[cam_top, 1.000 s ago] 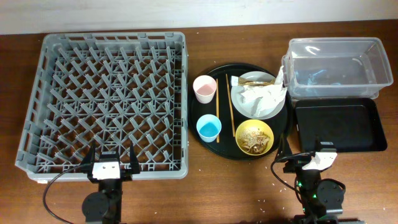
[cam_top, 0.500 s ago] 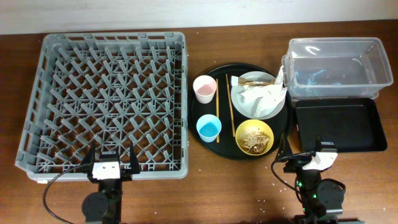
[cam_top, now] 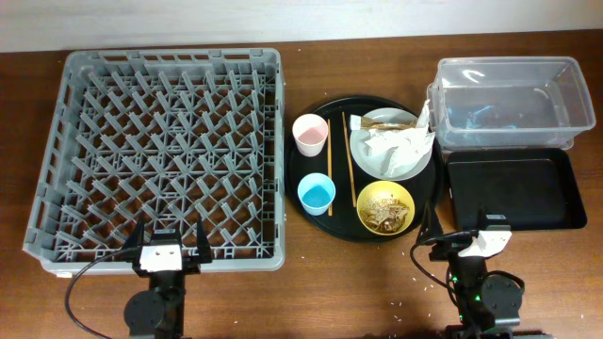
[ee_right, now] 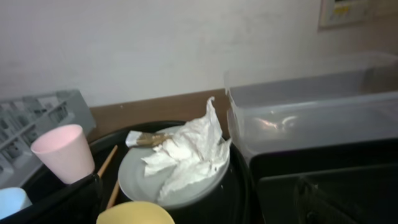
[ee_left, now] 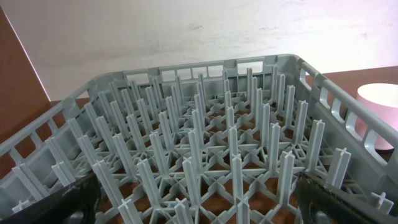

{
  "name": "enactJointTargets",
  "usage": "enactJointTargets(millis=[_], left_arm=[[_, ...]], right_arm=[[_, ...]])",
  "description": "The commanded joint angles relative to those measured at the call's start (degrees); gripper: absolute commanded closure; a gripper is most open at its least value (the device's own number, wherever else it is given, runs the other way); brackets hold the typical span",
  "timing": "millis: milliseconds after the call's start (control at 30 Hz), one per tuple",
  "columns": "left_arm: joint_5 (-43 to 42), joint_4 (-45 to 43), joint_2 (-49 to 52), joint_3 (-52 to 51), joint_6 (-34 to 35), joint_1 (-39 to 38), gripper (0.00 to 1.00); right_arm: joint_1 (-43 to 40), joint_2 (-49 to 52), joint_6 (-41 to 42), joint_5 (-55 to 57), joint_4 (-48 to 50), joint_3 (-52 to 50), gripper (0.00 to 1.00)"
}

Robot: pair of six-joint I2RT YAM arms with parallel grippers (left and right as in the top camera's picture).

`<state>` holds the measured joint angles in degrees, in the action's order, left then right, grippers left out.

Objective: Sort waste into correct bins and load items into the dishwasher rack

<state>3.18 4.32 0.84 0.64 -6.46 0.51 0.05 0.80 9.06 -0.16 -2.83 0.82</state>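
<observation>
While the left hand [cam_top: 170, 241] and right hand [cam_top: 456, 232] gape empty at six o'clock, napkins [cam_top: 396, 143] hide most of the plate [cam_top: 388, 170] on the round tray [cam_top: 303, 166].

Yellow bowl [ee_right: 134, 213] in front of the plate [ee_right: 133, 172] is chopped by the bottom edge; wrapper [ee_right: 149, 139] on the plate only partly hidden by the napkin [ee_right: 186, 152].
</observation>
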Motion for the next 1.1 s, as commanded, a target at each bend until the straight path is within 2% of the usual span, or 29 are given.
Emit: enactJointTargets(millis=[0, 167, 333, 467, 633, 767, 867, 1067], left_arm=[[-0.61, 0.33, -0.48, -0.11, -0.94, 0.42, 0.0], [-0.61, 0.33, -0.48, -0.11, -0.94, 0.42, 0.01], [-0.61, 0.31, -0.48, -0.11, -0.94, 0.42, 0.0], [-0.61, 0.31, -0.48, -0.11, -0.94, 0.42, 0.01], [-0.61, 0.33, -0.48, -0.11, -0.94, 0.42, 0.0], [-0.61, 0.31, -0.48, -0.11, -0.94, 0.42, 0.0], [-0.61, 0.33, -0.48, -0.11, -0.94, 0.42, 0.0], [-0.61, 0.31, -0.48, -0.11, -0.94, 0.42, 0.0]], right_arm=[[0.31, -0.5, 0.37, -1.29, 3.1, -0.5, 0.02], [0.31, -0.44, 0.37, -6.75, 10.47, 0.61, 0.01], [0.31, 1.05, 0.22, -7.39, 10.36, 5.4, 0.01], [0.31, 6.21, 0.0, -8.41, 10.29, 11.13, 0.02], [0.31, 20.74, -1.36, -13.46, 5.64, 23.91, 0.01], [0.31, 38.4, -1.36, -18.56, -1.51, 39.98, 0.02], [0.33, 50.14, -1.33, -22.53, -8.61, 51.71, 0.02], [0.33, 70.86, -1.29, -23.32, -24.11, 72.72, 0.02]])
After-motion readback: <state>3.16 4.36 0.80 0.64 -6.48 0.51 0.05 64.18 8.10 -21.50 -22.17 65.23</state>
